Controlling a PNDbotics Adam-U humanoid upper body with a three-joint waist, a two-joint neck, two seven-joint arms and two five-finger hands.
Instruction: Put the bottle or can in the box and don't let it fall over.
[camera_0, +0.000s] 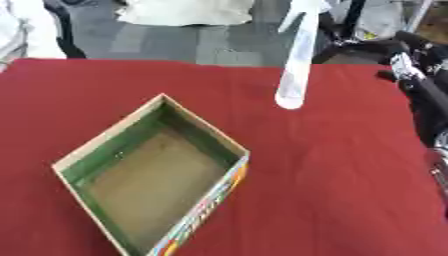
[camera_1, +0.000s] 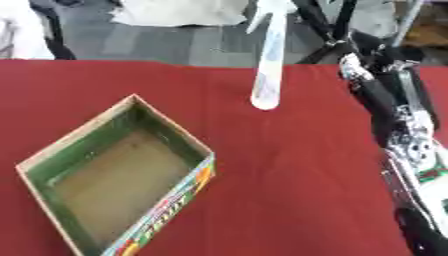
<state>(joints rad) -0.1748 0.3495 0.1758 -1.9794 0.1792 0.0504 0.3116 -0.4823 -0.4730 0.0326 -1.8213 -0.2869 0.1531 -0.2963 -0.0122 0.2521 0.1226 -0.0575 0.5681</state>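
Bottle (camera_0: 294, 65) — tall, white, upright — stands on the red tablecloth (camera_0: 332, 175), well beyond the open cardboard box (camera_0: 149, 177). Right hand (camera_1: 354, 65) hangs apart from it, right of the bottle — fingers too blurred to tell.

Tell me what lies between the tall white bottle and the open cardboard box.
Only bare red tablecloth lies between the tall white bottle and the open cardboard box, in both eye views.

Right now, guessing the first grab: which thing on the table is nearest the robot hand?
The tall white bottle, standing upright toward the table's far edge, is closest to the right robot hand. The open box lies farther left.
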